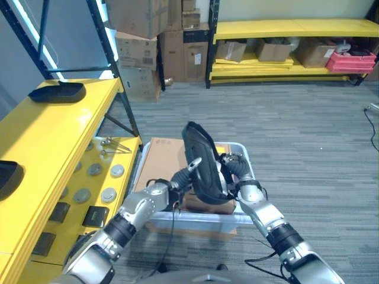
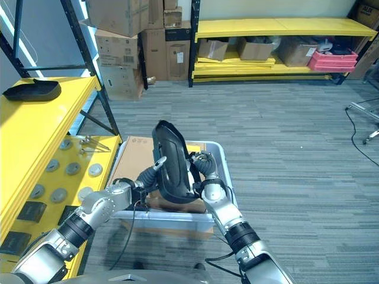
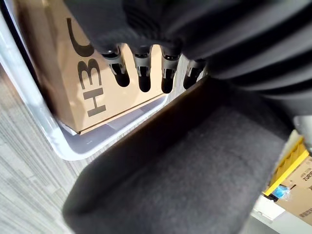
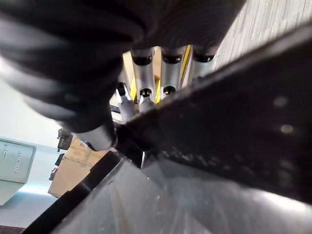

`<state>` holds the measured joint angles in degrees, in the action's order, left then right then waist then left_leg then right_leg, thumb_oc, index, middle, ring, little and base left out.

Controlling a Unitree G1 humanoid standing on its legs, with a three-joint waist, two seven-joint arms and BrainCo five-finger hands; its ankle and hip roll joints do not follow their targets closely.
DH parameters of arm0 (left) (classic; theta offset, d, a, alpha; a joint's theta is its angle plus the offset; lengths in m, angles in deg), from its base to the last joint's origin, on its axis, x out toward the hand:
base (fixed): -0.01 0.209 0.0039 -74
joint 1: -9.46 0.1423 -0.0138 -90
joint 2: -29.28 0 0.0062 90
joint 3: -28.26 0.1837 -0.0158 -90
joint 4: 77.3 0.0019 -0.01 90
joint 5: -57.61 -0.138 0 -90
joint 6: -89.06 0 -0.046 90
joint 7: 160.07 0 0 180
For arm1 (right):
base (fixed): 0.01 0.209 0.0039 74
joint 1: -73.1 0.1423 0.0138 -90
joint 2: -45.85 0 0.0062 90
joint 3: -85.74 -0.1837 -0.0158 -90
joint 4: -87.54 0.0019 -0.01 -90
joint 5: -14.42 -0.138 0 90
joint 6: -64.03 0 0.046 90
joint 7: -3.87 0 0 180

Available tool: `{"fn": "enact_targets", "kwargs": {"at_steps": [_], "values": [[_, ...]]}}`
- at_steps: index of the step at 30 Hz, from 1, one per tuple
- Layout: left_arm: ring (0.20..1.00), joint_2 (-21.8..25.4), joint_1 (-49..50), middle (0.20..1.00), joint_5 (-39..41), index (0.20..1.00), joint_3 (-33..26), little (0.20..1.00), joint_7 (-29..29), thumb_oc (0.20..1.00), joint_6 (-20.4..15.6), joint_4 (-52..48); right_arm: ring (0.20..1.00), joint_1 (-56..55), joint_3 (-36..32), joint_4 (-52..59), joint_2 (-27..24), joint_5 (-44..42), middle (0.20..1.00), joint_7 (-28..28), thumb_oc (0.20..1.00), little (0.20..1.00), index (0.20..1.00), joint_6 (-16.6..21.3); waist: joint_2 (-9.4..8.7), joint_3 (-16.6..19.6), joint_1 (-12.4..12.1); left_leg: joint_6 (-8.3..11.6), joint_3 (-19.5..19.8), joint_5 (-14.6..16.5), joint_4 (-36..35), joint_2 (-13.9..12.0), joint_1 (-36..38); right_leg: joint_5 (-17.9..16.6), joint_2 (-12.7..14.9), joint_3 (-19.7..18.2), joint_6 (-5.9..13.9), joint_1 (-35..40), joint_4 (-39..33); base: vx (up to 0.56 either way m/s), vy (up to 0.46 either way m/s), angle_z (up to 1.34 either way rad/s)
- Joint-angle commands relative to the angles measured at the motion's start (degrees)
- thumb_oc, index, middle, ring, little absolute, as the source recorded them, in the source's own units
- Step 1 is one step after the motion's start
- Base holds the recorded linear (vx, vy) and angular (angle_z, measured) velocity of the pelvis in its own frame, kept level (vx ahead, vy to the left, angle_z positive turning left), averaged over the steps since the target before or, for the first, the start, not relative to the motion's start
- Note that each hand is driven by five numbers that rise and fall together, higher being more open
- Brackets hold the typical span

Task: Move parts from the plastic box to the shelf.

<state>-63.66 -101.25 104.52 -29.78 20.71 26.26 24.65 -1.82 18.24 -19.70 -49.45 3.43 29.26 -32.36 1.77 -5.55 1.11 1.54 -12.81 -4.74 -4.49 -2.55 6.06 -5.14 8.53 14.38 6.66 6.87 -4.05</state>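
Nearest the camera, the two forearms are seen converging on a large black part [image 1: 201, 163], which is held upright above the plastic box [image 1: 240, 218]. The left hand [image 1: 188, 170] is set against the part's left face; in the left wrist view its fingers [image 3: 141, 73] are open and straight beyond the dark edge. The right hand [image 2: 204, 168] is placed on the right side, and in the right wrist view its fingers [image 4: 168, 73] are wrapped against the black panel, thumb closing from below. The part is thus gripped by the right hand only, apparently clear of the box contents.

A cardboard box [image 1: 166, 163] is seen inside the plastic box, under and to the left of the part.

The yellow shelf [image 1: 53, 136] stands to the left. A similar black part [image 1: 58, 92] already lies on its upper level at the far end, and another dark shape [image 1: 9, 177] is seen at the near left edge. Small round discs [image 1: 108, 194] and dark blocks [image 1: 95, 216] lie on the lower level.

Judged progress: partly done. The current part is lifted but not yet carried left to the shelf; whether more parts are left in the box cannot be told.
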Motion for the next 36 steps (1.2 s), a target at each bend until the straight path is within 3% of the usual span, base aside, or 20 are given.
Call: {"fn": "enact_targets", "kwargs": {"at_steps": [1, 4, 5, 6, 7, 23, 32, 33, 34, 36], "values": [[1.000, -2.85, -5.38, 1.000, -1.51, 1.000, 3.05, 1.000, 0.43, 1.000, -2.22, 2.14, 0.200, 7.10, 1.22, -0.28, 1.54, 0.16, 0.200, -0.49, 0.200, 0.200, 0.200, 4.58, -0.52, 1.76, -1.02, 1.18, 1.04, 3.71, 3.42, -2.76, -0.95, 1.19, 3.75, 1.66, 5.31, -1.80, 3.04, 0.00, 0.000, 0.00], [1.000, -3.30, -5.76, 1.000, -1.73, 1.000, 3.45, 1.000, -0.33, 1.000, -3.29, 2.82, 0.200, 7.50, 1.35, -0.61, 1.65, 0.03, 0.200, -0.56, 0.200, 0.200, 0.200, 4.41, -0.56, 1.73, -0.93, 1.19, 1.09, 3.70, 3.39, -2.73, -0.89, 1.23, 3.69, 1.56, 5.25, -1.74, 3.01, 0.00, 0.000, 0.00], [0.818, -3.45, -5.83, 0.818, -1.97, 0.818, 3.41, 0.818, -0.27, 0.818, -3.70, 2.93, 0.200, 7.56, 1.40, -0.63, 1.81, 0.10, 0.200, -0.48, 0.200, 0.200, 0.200, 4.28, -0.58, 1.75, -0.94, 1.18, 1.09, 3.69, 3.33, -2.73, -0.84, 1.23, 3.66, 1.55, 5.25, -1.71, 2.99, 0.00, 0.000, 0.00], [0.288, -3.35, -5.78, 0.288, -2.78, 0.288, 3.22, 0.288, -0.39, 0.288, -3.80, 2.84, 0.200, 7.52, 1.44, -0.68, 1.85, 0.19, 0.200, -0.48, 0.200, 0.200, 0.200, 4.32, -0.57, 1.77, -0.97, 1.16, 1.03, 3.71, 3.29, -2.75, -0.78, 1.25, 3.67, 1.60, 5.27, -1.68, 2.99, 0.00, 0.000, 0.00], [0.200, -3.33, -5.75, 0.200, -3.11, 0.200, 3.30, 0.200, -0.27, 0.200, -4.38, 3.16, 0.200, 7.48, 1.38, -0.63, 1.78, 0.14, 0.200, -0.59, 0.200, 0.200, 0.200, 4.32, -0.61, 1.78, -0.95, 1.20, 1.00, 3.70, 3.32, -2.77, -0.78, 1.25, 3.66, 1.56, 5.26, -1.71, 3.04, 0.00, 0.000, 0.00], [0.200, -3.01, -4.94, 0.200, -3.67, 0.200, 2.22, 0.200, -1.27, 0.200, -6.33, 2.14, 0.200, 7.18, 1.42, -0.26, 1.83, -0.18, 0.200, 0.12, 0.200, 0.200, 0.200, 4.07, -0.60, 1.54, -1.32, 1.18, 1.34, 3.68, 3.24, -2.68, -0.66, 1.20, 3.70, 1.77, 5.22, -1.48, 2.99, 0.00, 0.000, 0.00], [0.200, -2.14, -5.00, 0.200, -9.40, 0.200, 1.38, 0.200, -1.68, 0.200, -8.89, 1.93, 0.200, 6.52, 0.53, 0.61, 1.61, -1.11, 0.200, 0.22, 0.200, 0.200, 0.200, 3.87, -0.72, 1.48, -1.37, 1.22, 1.41, 3.70, 3.25, -2.67, -0.65, 1.34, 3.68, 1.70, 5.26, -1.41, 3.04, 0.00, 0.000, 0.00], [0.200, -2.06, -5.09, 0.200, -9.82, 0.200, 1.31, 0.200, -1.84, 0.200, -9.08, 1.91, 0.316, 6.55, 0.46, 0.73, 1.65, -1.44, 0.316, 0.43, 0.316, 0.316, 0.316, 3.82, -0.73, 1.45, -1.37, 1.22, 1.44, 3.68, 3.24, -2.67, -0.63, 1.35, 3.68, 1.73, 5.25, -1.40, 3.07, 0.00, 0.000, 0.00], [0.200, -1.96, -5.11, 0.200, -10.19, 0.200, 1.16, 0.200, -2.22, 0.200, -9.14, 1.64, 1.000, 6.48, 0.24, 0.98, 1.76, -1.87, 1.000, 0.71, 1.000, 1.000, 1.000, 3.58, -0.73, 1.39, -1.38, 1.23, 1.46, 3.66, 3.21, -2.69, -0.57, 1.35, 3.67, 1.78, 5.23, -1.37, 3.12, 0.00, 0.000, 0.00], [0.200, -1.87, -5.17, 0.200, -10.55, 0.200, 0.93, 0.200, -2.66, 0.200, -8.80, 1.43, 1.000, 6.33, 0.04, 1.08, 1.93, -2.20, 1.000, 0.89, 1.000, 1.000, 1.000, 3.52, -0.74, 1.36, -1.42, 1.22, 1.45, 3.61, 3.14, -2.71, -0.45, 1.35, 3.66, 1.83, 5.20, -1.25, 3.09, 0.00, 0.000, 0.00]]}}
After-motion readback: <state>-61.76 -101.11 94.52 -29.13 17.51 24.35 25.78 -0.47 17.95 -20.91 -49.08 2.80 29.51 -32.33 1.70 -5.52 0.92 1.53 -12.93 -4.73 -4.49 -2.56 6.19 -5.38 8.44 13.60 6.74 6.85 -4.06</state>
